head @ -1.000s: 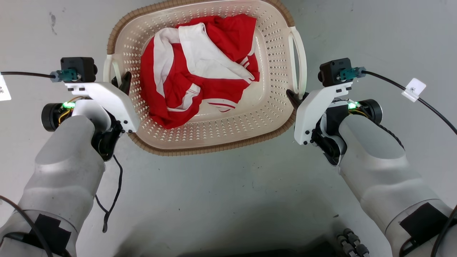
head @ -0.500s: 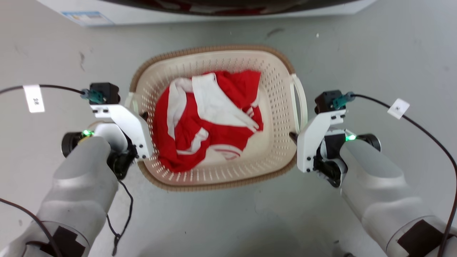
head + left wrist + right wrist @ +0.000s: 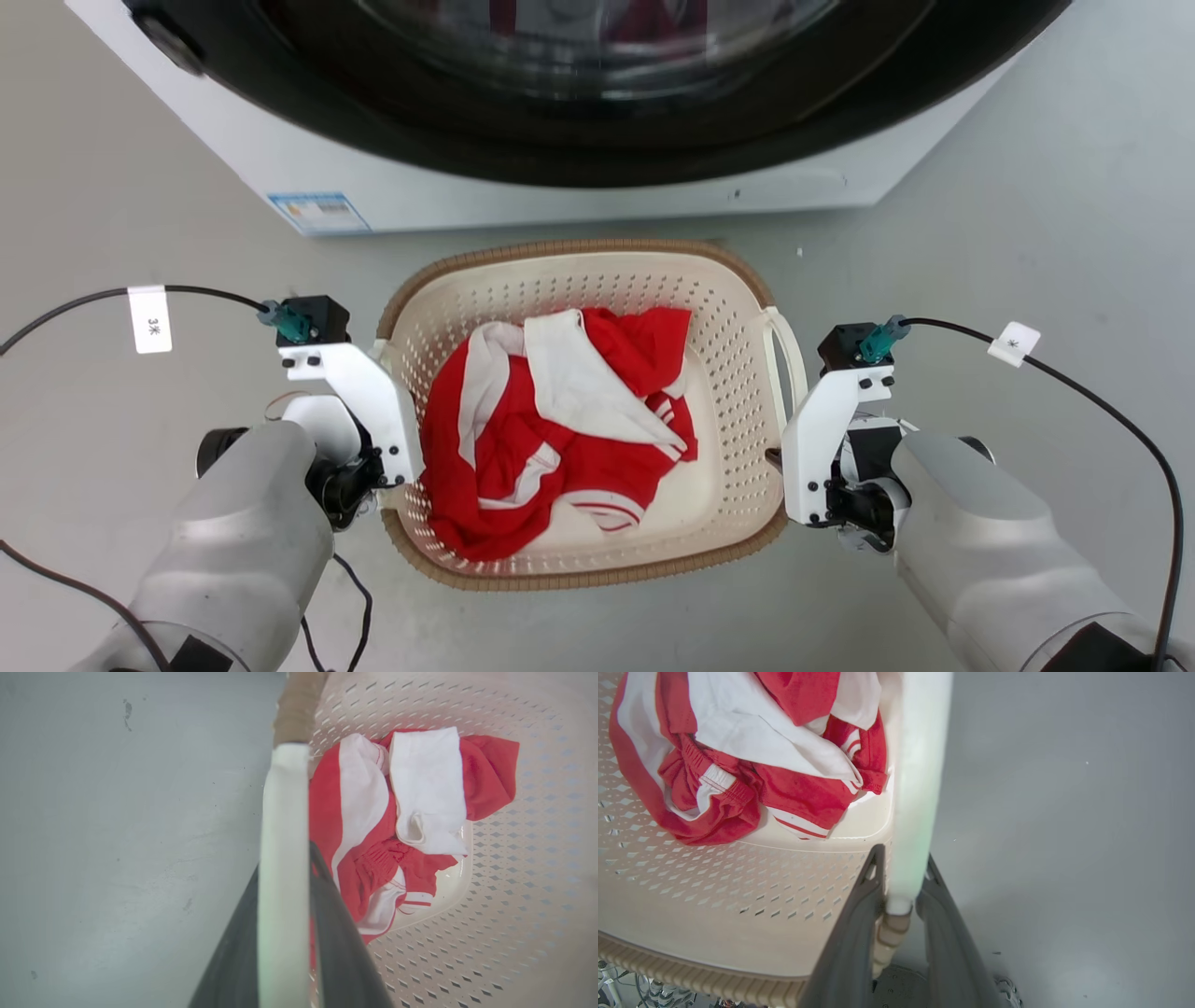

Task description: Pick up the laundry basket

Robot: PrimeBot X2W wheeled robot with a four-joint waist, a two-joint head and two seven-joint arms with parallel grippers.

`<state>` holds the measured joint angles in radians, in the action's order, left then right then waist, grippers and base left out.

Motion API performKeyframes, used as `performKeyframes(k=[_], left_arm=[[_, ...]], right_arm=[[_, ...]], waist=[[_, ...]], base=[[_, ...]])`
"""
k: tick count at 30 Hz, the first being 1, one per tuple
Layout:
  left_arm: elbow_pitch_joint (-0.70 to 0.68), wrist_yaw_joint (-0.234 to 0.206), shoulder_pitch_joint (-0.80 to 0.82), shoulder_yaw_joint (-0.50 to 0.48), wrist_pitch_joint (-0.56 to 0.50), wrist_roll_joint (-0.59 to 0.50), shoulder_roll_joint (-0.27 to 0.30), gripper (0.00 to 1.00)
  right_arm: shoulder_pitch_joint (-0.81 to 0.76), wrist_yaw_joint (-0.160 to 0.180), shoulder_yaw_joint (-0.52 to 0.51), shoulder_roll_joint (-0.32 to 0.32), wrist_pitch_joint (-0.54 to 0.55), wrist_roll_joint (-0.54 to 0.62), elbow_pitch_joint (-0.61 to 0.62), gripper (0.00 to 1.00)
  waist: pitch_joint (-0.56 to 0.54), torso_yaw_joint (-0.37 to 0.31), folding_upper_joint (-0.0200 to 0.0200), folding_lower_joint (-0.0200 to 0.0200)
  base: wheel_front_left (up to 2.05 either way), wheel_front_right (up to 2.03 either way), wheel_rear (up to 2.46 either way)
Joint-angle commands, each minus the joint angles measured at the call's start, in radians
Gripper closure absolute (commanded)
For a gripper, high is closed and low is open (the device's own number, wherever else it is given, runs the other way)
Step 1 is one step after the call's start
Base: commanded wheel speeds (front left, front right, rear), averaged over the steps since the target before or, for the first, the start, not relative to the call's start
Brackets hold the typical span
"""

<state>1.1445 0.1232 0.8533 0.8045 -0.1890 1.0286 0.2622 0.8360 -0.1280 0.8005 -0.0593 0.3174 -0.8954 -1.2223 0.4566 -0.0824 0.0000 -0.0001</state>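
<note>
Grips basket (image 3: 738,299) by both white handles (image 3: 782,359): left hand (image 3: 285,858) shut on the one at 9 o'clock, right hand (image 3: 903,854) on the one at 3. Has tilted view up since a second ago, bringing washer (image 3: 560,196) in at 12; grip unchanged, so lift probably under way.

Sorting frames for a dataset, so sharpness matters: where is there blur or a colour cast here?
Head view: laundry basket sharp, washer above slightly soft. Left wrist view: near white handle and dark fingers out of focus, clothes crisp. Right wrist view: other handle blurred with a greenish tint.
</note>
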Motion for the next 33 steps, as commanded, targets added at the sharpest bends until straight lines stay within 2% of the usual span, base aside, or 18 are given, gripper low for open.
performKeyframes(k=[1, 15, 26, 33], left_arm=[[-0.016, 0.013, -0.006, 0.006, -0.009, 0.011, -0.020, 1.00], [-0.031, 0.014, -0.023, 0.047, -0.144, 0.091, -0.032, 1.00], [-0.032, 0.015, -0.083, 0.079, -0.215, 0.137, -0.039, 1.00], [-0.029, 0.015, -0.142, 0.097, -0.214, 0.161, -0.056, 1.00]], right_arm=[[-0.003, -0.005, 0.011, 0.016, 0.015, -0.002, 0.000, 1.00], [0.030, -0.005, 0.008, 0.017, 0.199, -0.069, -0.035, 1.00], [-0.020, -0.005, 0.012, 0.019, 0.343, -0.120, -0.054, 1.00], [-0.066, -0.008, 0.025, 0.021, 0.369, -0.135, -0.057, 1.00]], waist=[[-0.057, 0.002, 0.0000, 0.0001], [-0.209, 0.012, 0.0000, 0.0001], [-0.334, 0.010, 0.0000, 0.0001], [-0.388, 0.016, 0.0000, 0.0001]], base=[[0.00, 0.00, 0.00], [0.00, 0.00, 0.00], [0.00, 0.00, 0.00], [0.00, 0.00, 0.00]])
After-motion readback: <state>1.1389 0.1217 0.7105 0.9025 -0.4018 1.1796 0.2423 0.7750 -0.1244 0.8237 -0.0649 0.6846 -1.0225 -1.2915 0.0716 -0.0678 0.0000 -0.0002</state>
